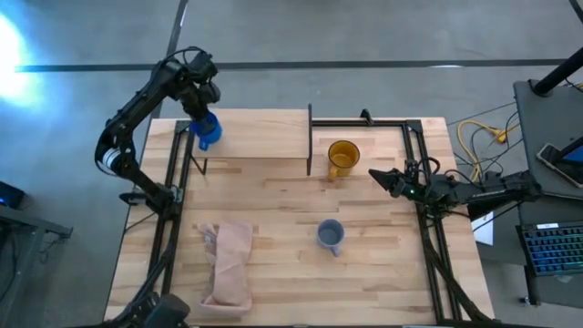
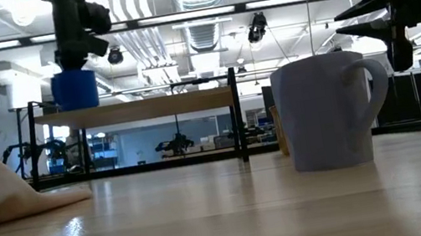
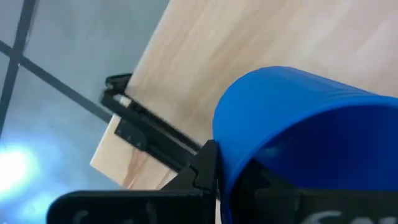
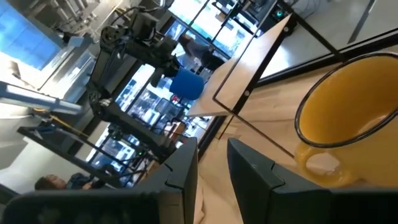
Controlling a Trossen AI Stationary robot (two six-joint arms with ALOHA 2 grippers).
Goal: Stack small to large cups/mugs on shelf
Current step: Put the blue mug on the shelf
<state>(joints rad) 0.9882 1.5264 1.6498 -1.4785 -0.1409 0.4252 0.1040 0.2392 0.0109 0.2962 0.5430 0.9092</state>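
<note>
My left gripper [image 1: 204,120] is shut on the small bright blue mug [image 1: 208,132] over the left end of the pale wooden shelf [image 1: 264,135]. In the low view the mug [image 2: 74,89] stands upright with its base at the shelf top [image 2: 141,109]; I cannot tell whether it rests there. The amber-yellow mug [image 1: 342,158] stands on the table just right of the shelf. The grey-blue mug [image 1: 330,235] stands nearer the front. My right gripper [image 1: 378,175] is open and empty, level, just right of the yellow mug [image 4: 348,124]. My left gripper holds the blue mug at its rim [image 3: 249,112], coming from above and pointing down. One dark finger [image 3: 202,168] lies against the outer wall; the other is inside the mug's mouth. The mug is upright below the fingers, its handle toward the table's near side.
A beige cloth [image 1: 230,262] lies crumpled at the table's near left. The shelf's black frame post [image 1: 310,137] stands between the shelf and the yellow mug. Black rails run along the table's left and right sides. Bare planks lie between the cloth and the grey-blue mug.
</note>
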